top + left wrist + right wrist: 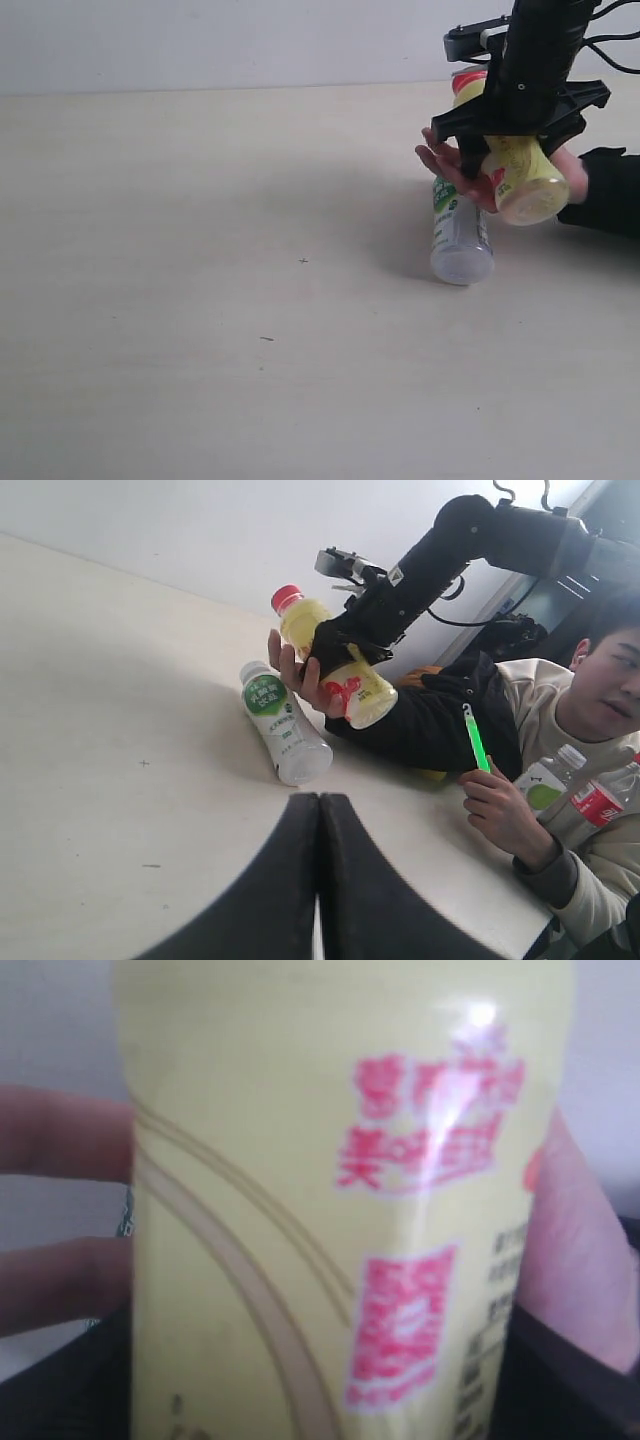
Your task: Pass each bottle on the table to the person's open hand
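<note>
Background stuff: plain white wall (250,40) along the back. There's a guy (612,675) off to one side in a cream sweater (545,695) with a black sleeve (430,725) stretched out, and a skinny bright green stick (476,738) standing upright just in front of his chest. Something orange (418,676) peeks out from behind the sleeve, can't tell what. Dark clutter (512,635) sits behind him, too blurry to make out

The left fingers (285,880) are pressed together above the pale worktop (100,730). A white bottle (285,730) lies there on its side. Just behind it a person's hand (295,675) cups a yellow bottle (362,692), flanked by the other arm's fingers (330,645).
</note>
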You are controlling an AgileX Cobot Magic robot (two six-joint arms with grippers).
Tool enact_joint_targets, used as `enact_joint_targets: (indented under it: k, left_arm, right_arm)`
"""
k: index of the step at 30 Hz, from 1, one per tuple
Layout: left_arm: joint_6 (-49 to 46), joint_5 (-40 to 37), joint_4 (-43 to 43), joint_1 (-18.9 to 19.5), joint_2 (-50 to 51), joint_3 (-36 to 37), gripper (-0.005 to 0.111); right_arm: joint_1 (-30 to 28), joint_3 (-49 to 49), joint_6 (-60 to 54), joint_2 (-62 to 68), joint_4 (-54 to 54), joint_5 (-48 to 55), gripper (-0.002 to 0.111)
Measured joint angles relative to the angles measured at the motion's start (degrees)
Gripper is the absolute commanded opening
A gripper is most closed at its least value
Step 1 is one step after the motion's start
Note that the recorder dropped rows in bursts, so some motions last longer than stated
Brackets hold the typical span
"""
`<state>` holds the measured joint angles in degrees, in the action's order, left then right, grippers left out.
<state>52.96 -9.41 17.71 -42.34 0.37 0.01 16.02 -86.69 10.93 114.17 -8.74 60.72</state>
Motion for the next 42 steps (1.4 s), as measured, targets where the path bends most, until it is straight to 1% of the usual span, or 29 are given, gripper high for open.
enact_joint_targets:
  k: [19,30,33,34,36,38,42]
  left_arm:
    - [0.0,0.0,0.0,0.0,0.0,0.0,0.0]
    - [0.0,0.0,0.0,0.0,0.0,0.0,0.0]
    - [0.0,0.0,0.0,0.0,0.0,0.0,0.0]
    - [0.0,0.0,0.0,0.0,0.0,0.0,0.0]
    - [0.0,0.0,0.0,0.0,0.0,0.0,0.0]
    - [0.0,0.0,0.0,0.0,0.0,0.0,0.0]
    - [0.0,0.0,0.0,0.0,0.0,0.0,0.0]
  right_arm:
    - [0.0,-1.3,0.0,-0.4,-1.3,0.9,0.076]
    - [0.0,-3.3,0.0,-8.0,-2.4,2.6,0.076]
    - [0.0,-3.3,-1.4,-10.4,-2.4,4.1,0.075]
    - [0.0,-3.3,-1.9,-11.1,-2.4,5.1,0.073]
    - [0.0,-3.3,-2.8,-13.4,-2.4,7.2,0.065]
    - [0.0,-3.3,-3.2,-16.1,-2.4,8.5,0.052]
    - [0.0,-2.7,-3.9,-23.6,-2.4,8.3,0.024]
